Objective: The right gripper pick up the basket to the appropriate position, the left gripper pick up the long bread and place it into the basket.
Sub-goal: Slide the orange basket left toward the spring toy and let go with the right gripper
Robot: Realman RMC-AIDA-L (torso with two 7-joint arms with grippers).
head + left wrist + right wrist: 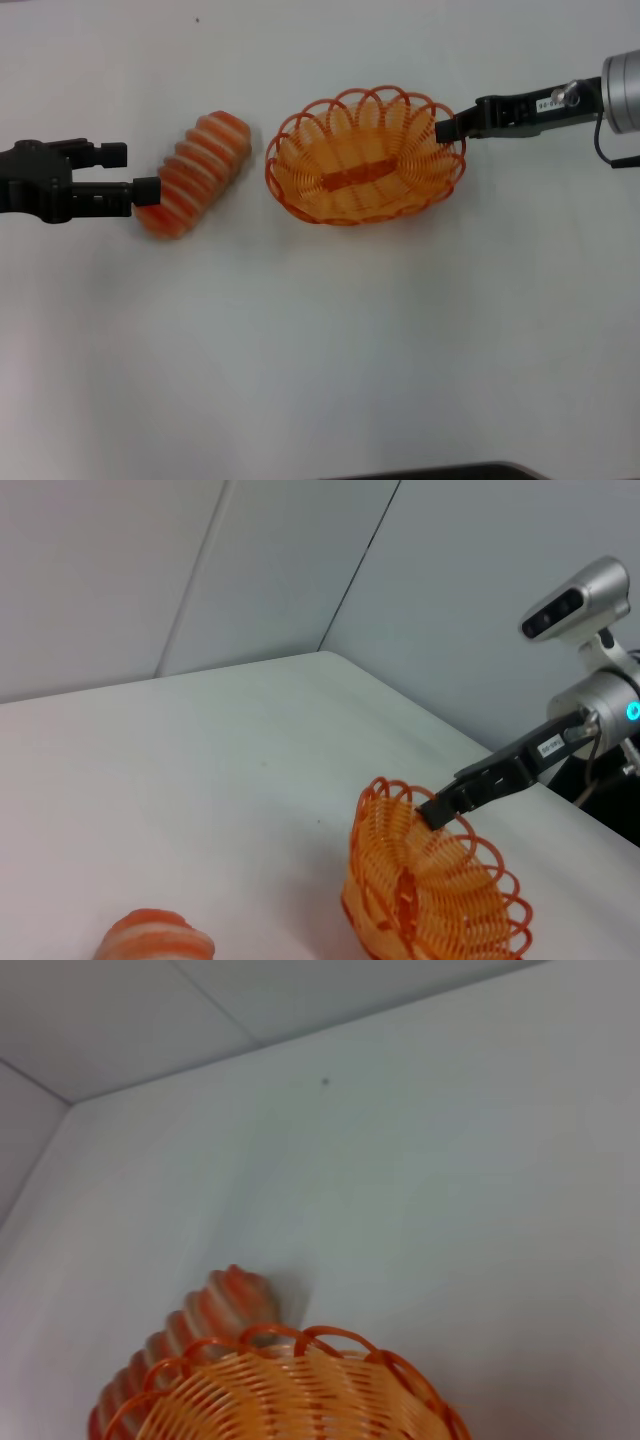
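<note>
Head view first: the left gripper [147, 192] comes in flat from the left edge of the white table [330, 340], arm stretched out roughly level, its fingertips right at the near end of the long bread [196, 172]. Honestly can't tell if the fingers are clamped on the loaf or just touching it. The bread lies diagonally, left of centre, just beside the basket [365, 157] but not touching it. The right gripper [447, 129] reaches in from the right edge, arm angled slightly down toward its tip, and it's pinched onto the basket's scalloped rim on the right side. There's a small white label on that arm with dark print, but it's too small to read.

Left wrist view: you see the basket [430, 885] tipped toward the camera, with the right gripper [437, 810] biting the rim at the far side. The arm behind it runs up to a silver cuff with a blue-green light, and the white label shows again, still unreadable. One end of the bread [155, 935] peeks in at the bottom.

Right wrist view: just the basket rim [290, 1380] up close and the bread [190, 1335] beyond it, toward the table's left side. No fingers visible here.
</note>
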